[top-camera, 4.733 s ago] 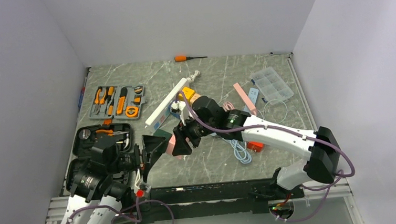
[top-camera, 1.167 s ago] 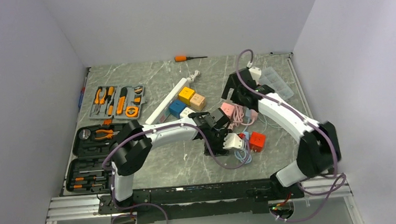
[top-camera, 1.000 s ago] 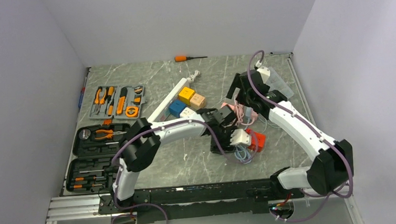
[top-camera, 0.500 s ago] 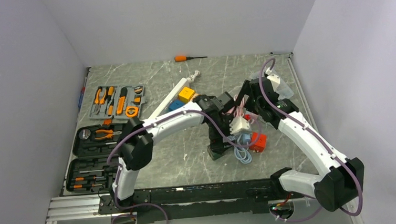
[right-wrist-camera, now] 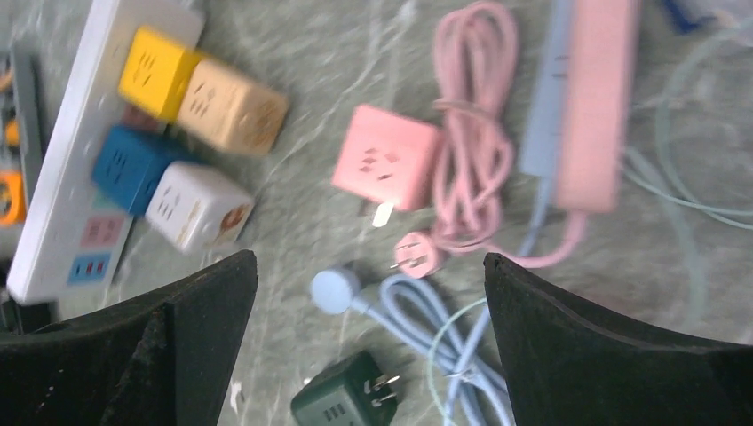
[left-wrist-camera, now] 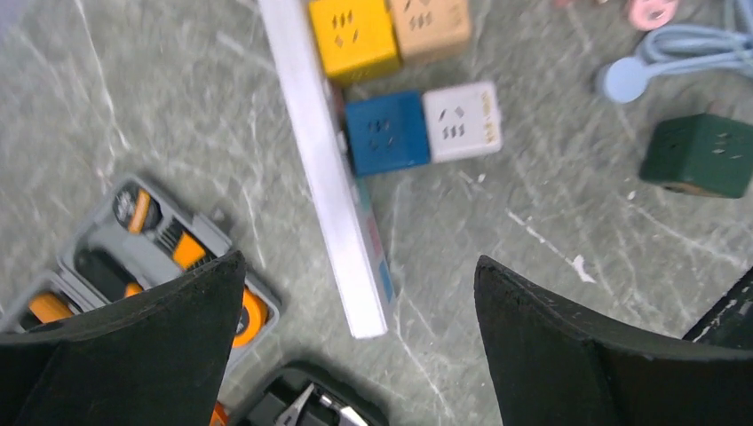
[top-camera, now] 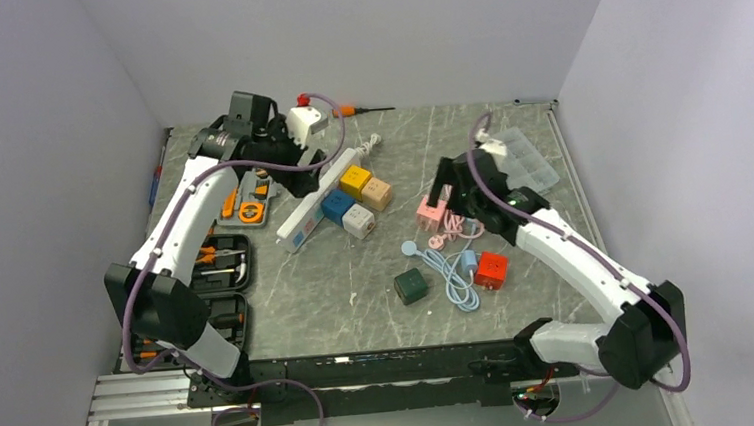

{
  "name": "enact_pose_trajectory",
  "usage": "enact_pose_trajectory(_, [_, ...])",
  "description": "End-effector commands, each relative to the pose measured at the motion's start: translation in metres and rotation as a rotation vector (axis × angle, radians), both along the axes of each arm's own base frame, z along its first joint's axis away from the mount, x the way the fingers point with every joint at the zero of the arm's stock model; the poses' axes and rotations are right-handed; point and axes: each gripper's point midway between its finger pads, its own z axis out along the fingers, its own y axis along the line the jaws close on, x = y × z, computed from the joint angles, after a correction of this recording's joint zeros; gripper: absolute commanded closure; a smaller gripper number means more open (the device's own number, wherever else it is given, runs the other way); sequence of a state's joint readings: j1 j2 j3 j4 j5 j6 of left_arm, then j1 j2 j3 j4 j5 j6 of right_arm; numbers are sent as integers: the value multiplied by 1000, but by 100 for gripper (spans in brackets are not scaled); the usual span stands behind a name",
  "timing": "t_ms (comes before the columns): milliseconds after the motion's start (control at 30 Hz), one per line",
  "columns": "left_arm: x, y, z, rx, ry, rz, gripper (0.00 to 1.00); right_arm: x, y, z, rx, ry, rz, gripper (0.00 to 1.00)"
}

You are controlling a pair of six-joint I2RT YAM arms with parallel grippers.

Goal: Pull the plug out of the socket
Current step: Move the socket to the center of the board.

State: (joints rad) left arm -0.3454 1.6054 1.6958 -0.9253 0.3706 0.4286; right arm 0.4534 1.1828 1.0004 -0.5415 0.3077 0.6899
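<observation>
Though the green plug (top-camera: 411, 286) lies loose, the power strip (top-camera: 313, 209)'s labels (right-wrist-camera: 96, 248) are blurred.

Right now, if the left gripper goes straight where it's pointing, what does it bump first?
Probably the long white plastic power strip: its end sits centred ahead of the open left gripper, though the gap is unclear.

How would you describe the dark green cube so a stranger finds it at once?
Find the long white power strip lying diagonally mid-table, then look toward the near edge to the coiled pale blue cable. Just left of it, seen from above, sits the dark green cube, apart from the other cubes. No other cube is green.
</observation>
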Motion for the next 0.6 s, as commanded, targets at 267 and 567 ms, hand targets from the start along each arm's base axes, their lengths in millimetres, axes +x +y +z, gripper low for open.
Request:
enact_pose_trajectory(267, [42, 65, -99, 12, 177, 242, 1, -34, 172, -4, -155, -125, 570, 4])
enact_pose_trajectory(567, [50, 75, -140, 83, 221, 276, 1, -39, 177, -1, -193, -126, 639, 0])
